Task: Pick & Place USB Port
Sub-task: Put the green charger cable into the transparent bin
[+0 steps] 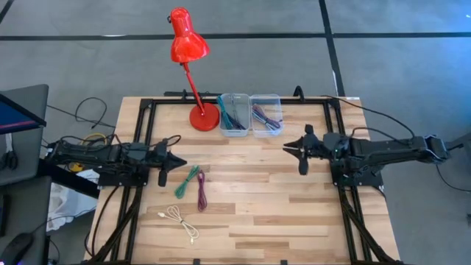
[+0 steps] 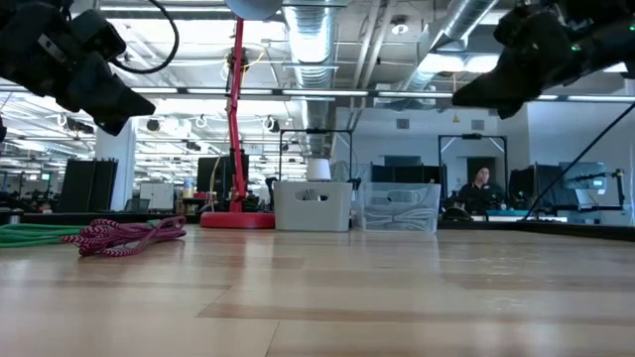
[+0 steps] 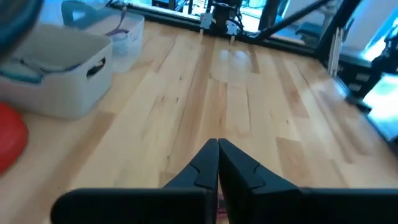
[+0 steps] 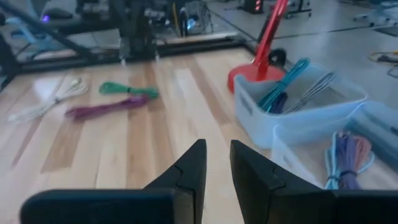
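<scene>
Looking straight down from the high view, the wooden table carries three loose cables on its left half: a green cable, a magenta cable just beside it, and a white cable nearer the front edge. The left gripper hangs just left of the green cable, fingers pinched together on nothing. The right gripper sits well apart on the right side, near two clear bins holding more cables beside a red lamp.

From the low view, the magenta cable and green cable lie flat on the wood, both arms raised above the table, a seated person far behind.

From the left wrist view, the left gripper's fingers meet tip to tip, empty.

From the right wrist view, the right gripper shows a narrow gap, holding nothing; the cables lie across the table from it.
</scene>
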